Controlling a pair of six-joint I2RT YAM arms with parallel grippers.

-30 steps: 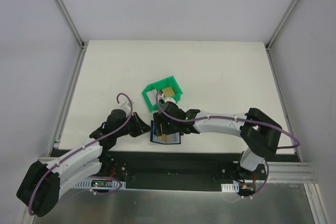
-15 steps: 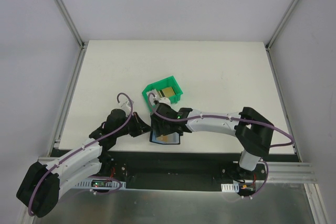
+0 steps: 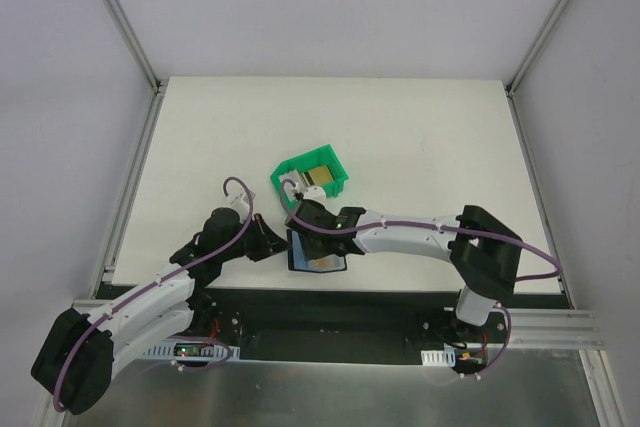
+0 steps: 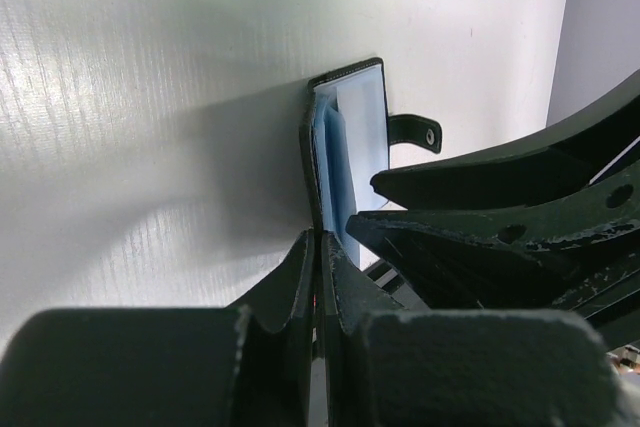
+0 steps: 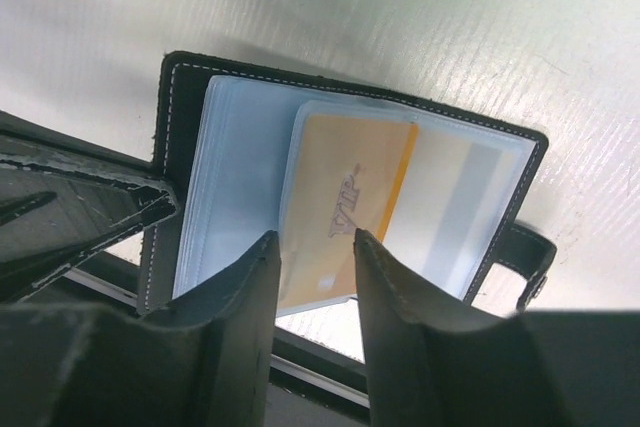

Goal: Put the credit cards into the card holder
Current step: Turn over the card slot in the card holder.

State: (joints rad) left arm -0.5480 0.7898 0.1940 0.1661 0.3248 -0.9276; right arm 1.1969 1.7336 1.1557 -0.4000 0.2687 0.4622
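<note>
The black card holder lies open near the table's front edge, showing bluish clear sleeves. A gold credit card marked VIP sits inside one sleeve. My left gripper is shut on the thin edge of the holder's left cover. My right gripper hovers over the open holder, jaws apart, nothing between them; the gold card shows through the gap. More credit cards, gold ones, rest in the green bin.
The green open-fronted bin stands just behind the holder, close to the right wrist. The holder's strap tab sticks out on its right side. The table's front edge and black rail lie right in front of the holder.
The right gripper has shifted a little left and back over the holder and its jaws have narrowed. The left gripper and the holder have stayed put.
</note>
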